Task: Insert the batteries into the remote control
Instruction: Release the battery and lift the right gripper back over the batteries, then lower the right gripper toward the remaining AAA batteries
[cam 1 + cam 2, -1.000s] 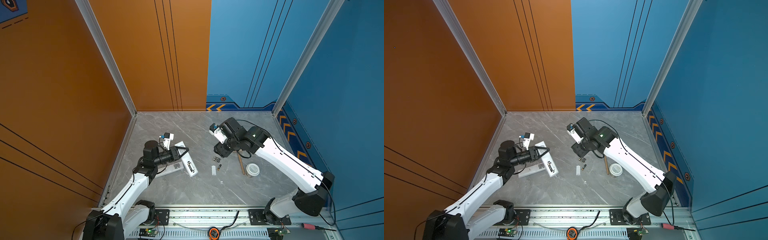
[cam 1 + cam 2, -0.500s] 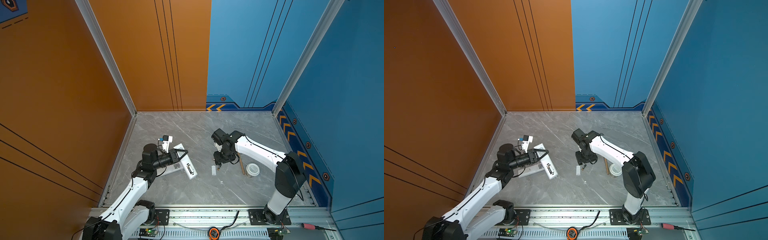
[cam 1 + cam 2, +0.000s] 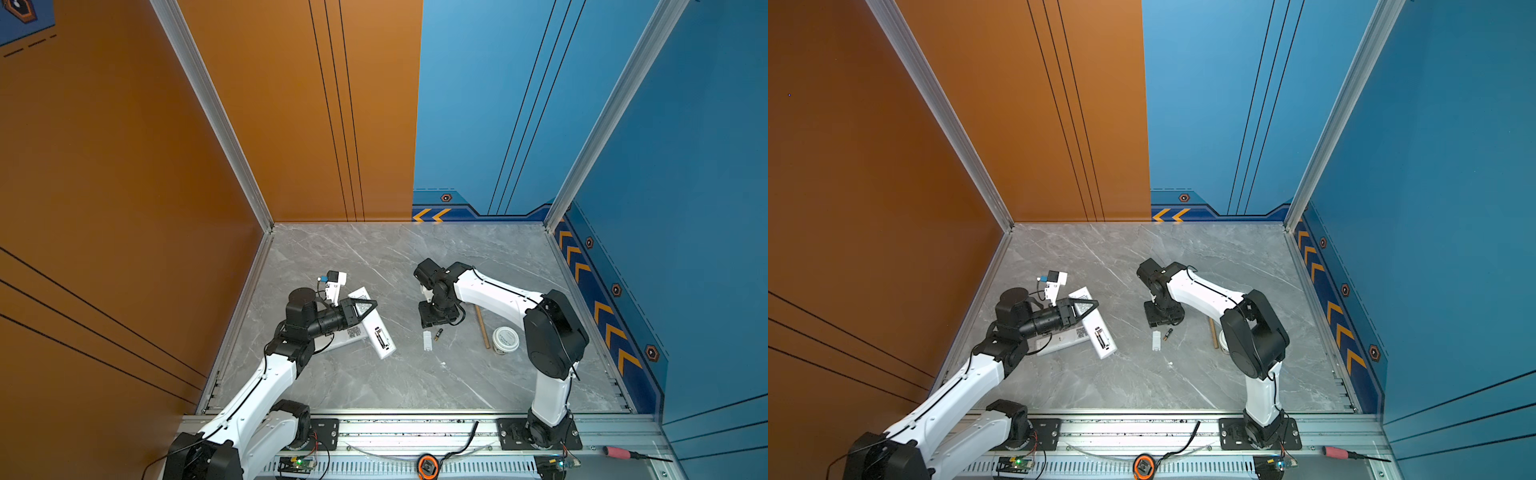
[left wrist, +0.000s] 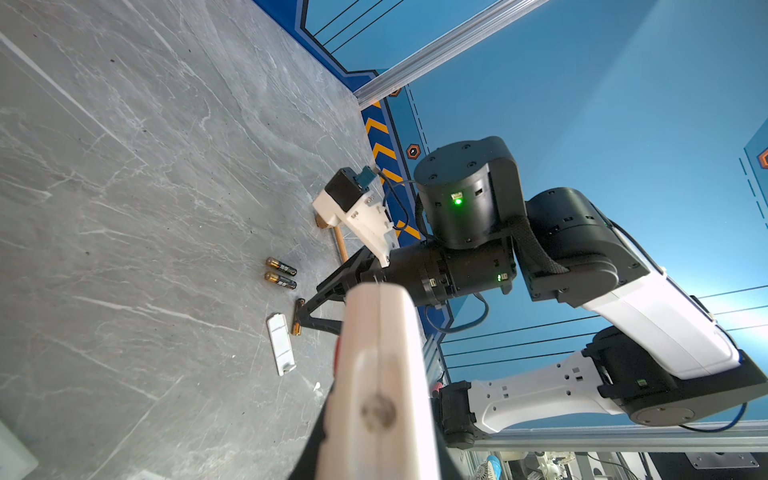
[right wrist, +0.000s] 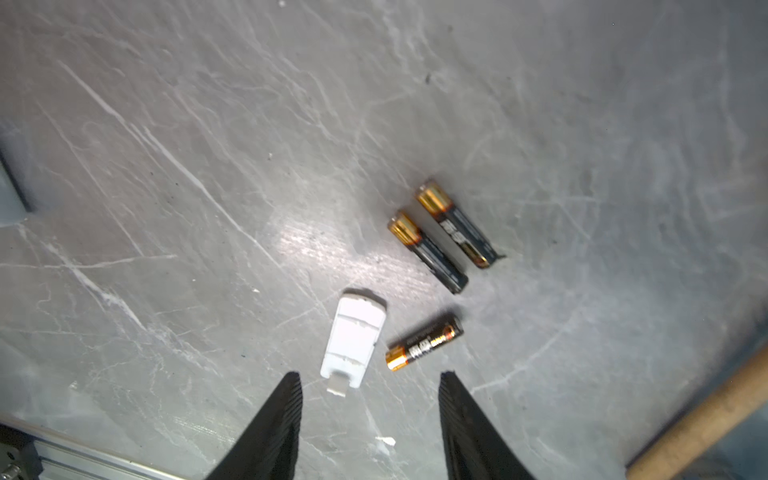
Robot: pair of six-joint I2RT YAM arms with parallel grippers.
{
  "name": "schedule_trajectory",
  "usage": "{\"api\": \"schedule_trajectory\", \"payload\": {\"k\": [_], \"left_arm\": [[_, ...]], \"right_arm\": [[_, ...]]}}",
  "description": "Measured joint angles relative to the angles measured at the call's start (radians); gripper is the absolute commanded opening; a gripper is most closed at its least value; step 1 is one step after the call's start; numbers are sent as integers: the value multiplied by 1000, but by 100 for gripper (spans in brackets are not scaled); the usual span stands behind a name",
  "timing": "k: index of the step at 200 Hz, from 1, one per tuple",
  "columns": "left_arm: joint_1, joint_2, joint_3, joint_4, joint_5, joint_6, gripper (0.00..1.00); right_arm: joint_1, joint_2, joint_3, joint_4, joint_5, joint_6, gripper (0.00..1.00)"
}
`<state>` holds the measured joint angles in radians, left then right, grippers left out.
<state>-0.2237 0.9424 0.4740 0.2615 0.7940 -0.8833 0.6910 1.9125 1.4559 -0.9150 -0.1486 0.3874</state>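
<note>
A white remote control (image 3: 376, 328) is held tilted above the grey floor, its open battery bay (image 3: 379, 337) facing up. My left gripper (image 3: 368, 305) is shut on its far end; its edge (image 4: 380, 374) fills the left wrist view. Three batteries, black with gold ends, lie on the floor: two side by side (image 5: 455, 224) (image 5: 428, 253) and one apart (image 5: 424, 343) next to a small white bay cover (image 5: 353, 340). My right gripper (image 5: 370, 378) hangs open just above the floor, empty, fingertips near the cover and the lone battery (image 3: 437, 333).
A second white remote (image 3: 343, 338) lies partly under the held one. A wooden mallet handle (image 3: 482, 328) and a white round tub (image 3: 505, 340) sit right of the batteries. The metal rail (image 3: 415, 428) runs along the front edge.
The right arm has swung down and forward, bringing its gripper low over the batteries, and its jaws have narrowed somewhat. The left gripper still holds the remote in nearly the same place.
</note>
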Motion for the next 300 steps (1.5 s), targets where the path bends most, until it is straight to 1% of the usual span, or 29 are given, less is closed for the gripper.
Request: {"api": "schedule_trajectory", "payload": {"k": [42,70,121,171,204,254,300], "left_arm": [[0,-5,-3,0,-3,-7,0],[0,-6,-3,3,-6,-7,0],[0,-5,-3,4,-6,-8,0],[0,-5,-3,5,-6,-16,0],[0,-3,-10,11,-9,-23,0],[0,5,-15,11,-9,-23,0],[0,21,-15,11,-9,-23,0]], "right_arm": [[24,35,-2,2,-58,-126,55],[-9,42,-21,1,-85,-175,57],[-76,59,-40,11,-96,-208,65],[-72,69,-59,19,-122,-219,66],[-49,70,-54,17,-99,-236,66],[-2,87,15,-7,-5,-261,67],[30,109,47,-16,19,-272,67]]}}
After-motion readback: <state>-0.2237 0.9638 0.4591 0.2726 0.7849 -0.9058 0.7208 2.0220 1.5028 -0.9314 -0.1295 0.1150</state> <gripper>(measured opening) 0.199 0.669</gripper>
